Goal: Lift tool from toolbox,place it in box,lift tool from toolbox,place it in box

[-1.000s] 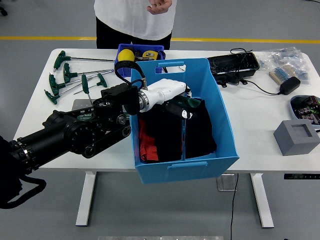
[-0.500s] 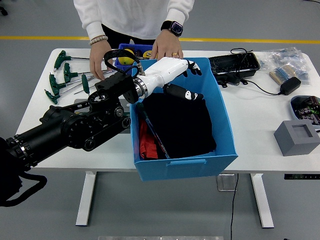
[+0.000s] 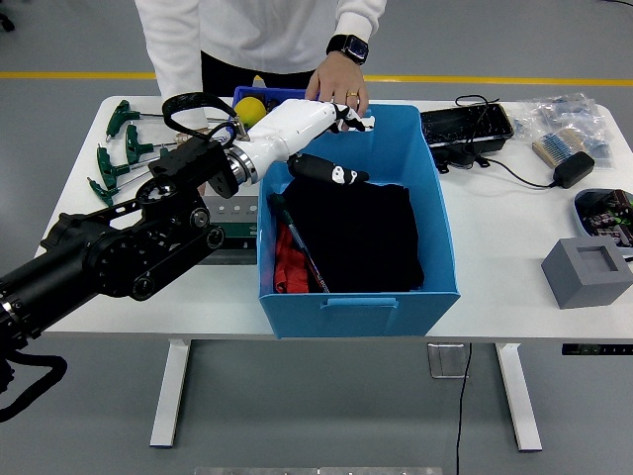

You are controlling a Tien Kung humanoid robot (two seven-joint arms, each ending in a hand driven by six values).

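Observation:
My left hand [image 3: 340, 146], white with black fingertips, hovers over the far left corner of the blue box [image 3: 361, 303]. Its fingers are spread and hold nothing. Inside the box, a slim dark-handled tool [image 3: 297, 244] lies along the left side, next to a black cloth [image 3: 354, 234] and a red item [image 3: 285, 274]. Green T-handle hex keys [image 3: 123, 150] lie at the table's far left. Behind my hand stands a small blue bin [image 3: 246, 96] holding a yellow object [image 3: 251, 110]. A person's hand [image 3: 339, 87] rests at the box's far rim.
A black tray [image 3: 465, 126] with cables sits behind the box on the right. Further right are a black adapter [image 3: 573, 168], a bag of parts [image 3: 566, 119], a grey block [image 3: 586, 270] and a blue tray [image 3: 605, 210]. A grey-green case [image 3: 229, 220] lies under my forearm.
My left hand has risen out of the box and pulled back left. The tool now lies in the box. The person leaned in and laid a hand on the far rim.

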